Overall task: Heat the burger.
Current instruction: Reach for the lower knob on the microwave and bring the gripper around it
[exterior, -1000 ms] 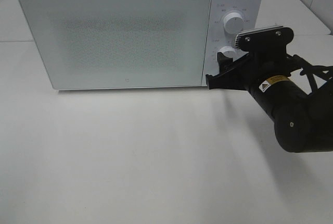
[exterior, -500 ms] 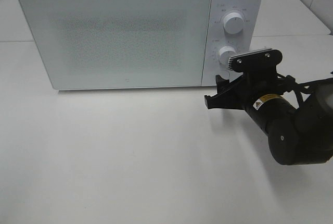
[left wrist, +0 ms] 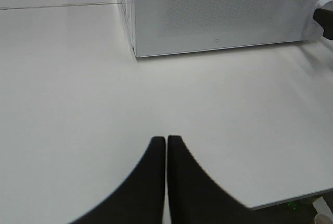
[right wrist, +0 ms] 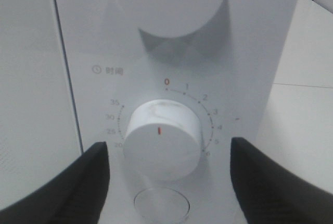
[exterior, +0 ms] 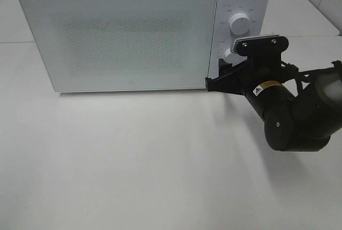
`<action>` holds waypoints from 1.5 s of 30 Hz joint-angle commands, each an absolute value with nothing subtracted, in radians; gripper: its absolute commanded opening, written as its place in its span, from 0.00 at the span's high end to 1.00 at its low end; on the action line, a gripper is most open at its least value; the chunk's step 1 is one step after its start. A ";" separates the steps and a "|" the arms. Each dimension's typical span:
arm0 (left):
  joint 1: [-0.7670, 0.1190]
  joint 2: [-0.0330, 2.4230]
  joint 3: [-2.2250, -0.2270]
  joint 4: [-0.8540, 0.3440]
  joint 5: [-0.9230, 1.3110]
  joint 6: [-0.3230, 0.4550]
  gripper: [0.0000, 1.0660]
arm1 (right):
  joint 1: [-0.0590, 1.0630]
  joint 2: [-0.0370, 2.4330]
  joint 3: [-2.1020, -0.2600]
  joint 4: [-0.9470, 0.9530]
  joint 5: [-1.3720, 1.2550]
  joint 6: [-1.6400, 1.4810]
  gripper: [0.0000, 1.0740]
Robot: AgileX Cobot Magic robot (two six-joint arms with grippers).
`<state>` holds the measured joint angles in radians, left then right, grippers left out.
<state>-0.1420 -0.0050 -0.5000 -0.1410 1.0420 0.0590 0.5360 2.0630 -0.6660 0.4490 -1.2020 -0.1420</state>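
Note:
The burger is not in view. The white microwave [exterior: 123, 37] stands at the back of the table with its door shut and nothing shows through it. My right gripper [exterior: 218, 76] is open in front of the control panel, its fingers on either side of the lower timer knob [right wrist: 162, 138] without touching it. The knob's red mark points up toward 0. In the right wrist view the gripper [right wrist: 169, 177] frames that knob, with the upper knob [right wrist: 169, 0] above it. My left gripper [left wrist: 166, 143] is shut and empty, high over the table, well in front of the microwave [left wrist: 218, 10].
The white table [exterior: 133, 160] spreads in front of the microwave. Its front edge [left wrist: 291, 198] shows in the left wrist view. A round button [right wrist: 161, 203] sits under the timer knob. The upper knob [exterior: 239, 23] stands above my right gripper.
My right gripper dropped back from the control panel, then moved in again toward the lower knob. The microwave has not changed.

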 commanded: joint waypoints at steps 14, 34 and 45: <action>-0.142 -0.011 -0.496 -0.144 1.030 0.059 1.00 | 0.531 2.063 -0.714 0.448 -1.322 -0.160 0.42; -0.142 -0.011 -0.496 -0.144 1.030 0.059 1.00 | 0.531 2.063 -0.714 0.489 -1.270 -0.160 0.42; -0.142 -0.011 -0.496 -0.144 1.030 0.059 1.00 | 0.531 2.063 -0.734 0.424 -1.262 -0.185 0.42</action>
